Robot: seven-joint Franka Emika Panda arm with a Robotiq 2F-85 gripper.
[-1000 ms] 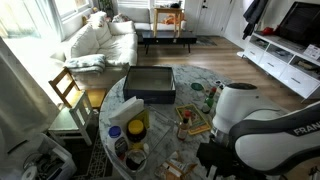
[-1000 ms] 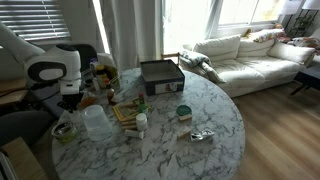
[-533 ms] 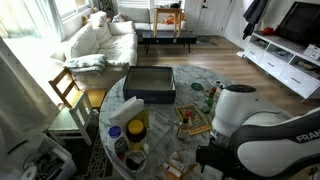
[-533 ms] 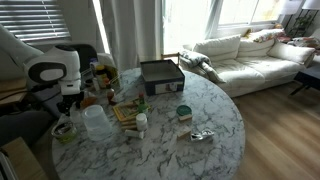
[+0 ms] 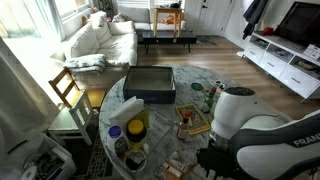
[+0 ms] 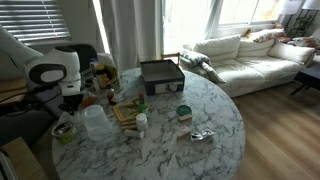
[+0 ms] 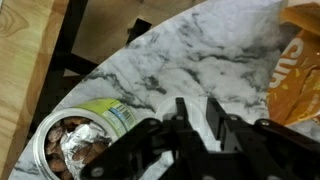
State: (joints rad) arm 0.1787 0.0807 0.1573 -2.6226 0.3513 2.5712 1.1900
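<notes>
In the wrist view my gripper hangs low over a white marble table. Its two fingers stand close together with a thin pale strip between them. A faint translucent round outline shows around the fingertips; I cannot tell what the thing is. An open tin with a green label and crumpled foil inside stands just left of the gripper. An orange snack bag lies at the right. In an exterior view the gripper is at the table's edge above the tin.
A black box sits at the far side of the round table. Jars, a clear cup, a wooden board and small items crowd the table. A wooden chair and a sofa stand nearby.
</notes>
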